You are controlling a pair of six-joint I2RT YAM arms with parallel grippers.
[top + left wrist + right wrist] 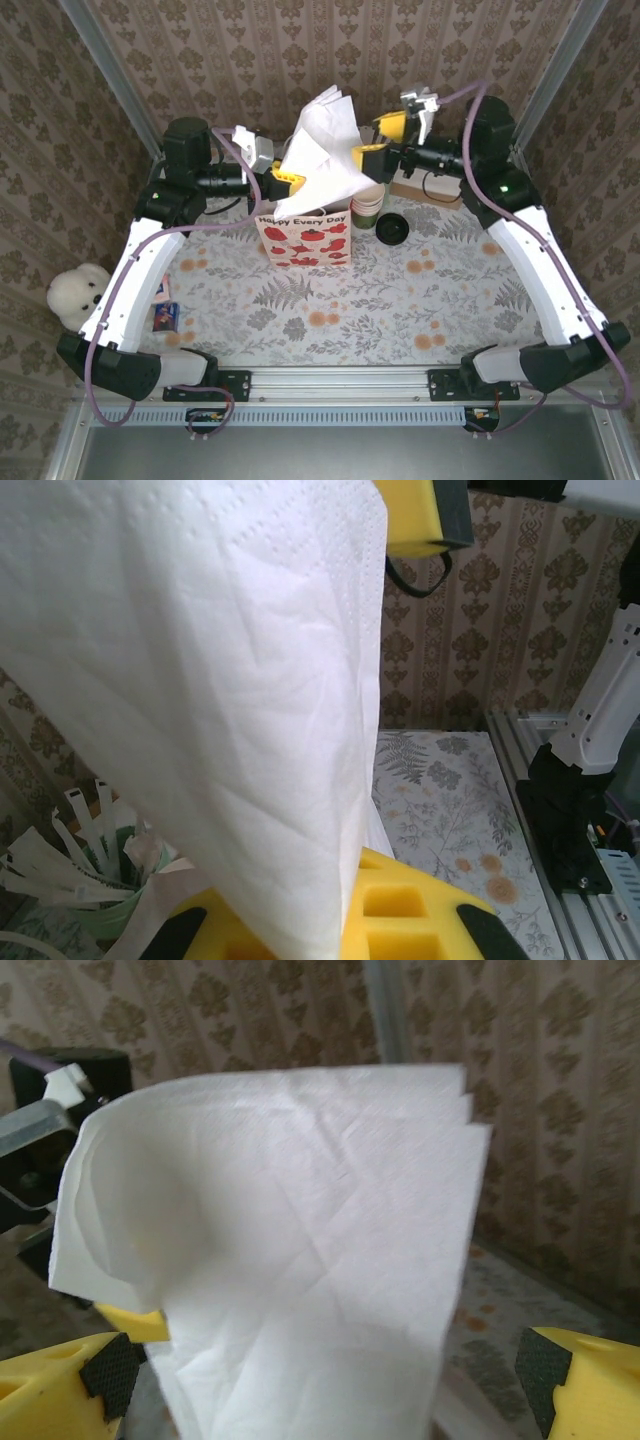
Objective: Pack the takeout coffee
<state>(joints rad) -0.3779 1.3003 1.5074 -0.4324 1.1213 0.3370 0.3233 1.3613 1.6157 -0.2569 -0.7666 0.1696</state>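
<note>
Left gripper clamped on white napkins above gift bag; right gripper jaws apart alongside; napkins not yet bagged, packing unfinished

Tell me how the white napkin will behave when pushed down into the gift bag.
The white napkin is probably floppy and very light: it bends and creases where the left gripper pinches it. Its layered edges may splay apart. Pushed into the gift bag, it would likely crumple rather than slide.

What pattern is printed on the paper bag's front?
Red tomato-like shapes on white, below "Happy Every Day"; the bag shows best in the top external view.
</note>
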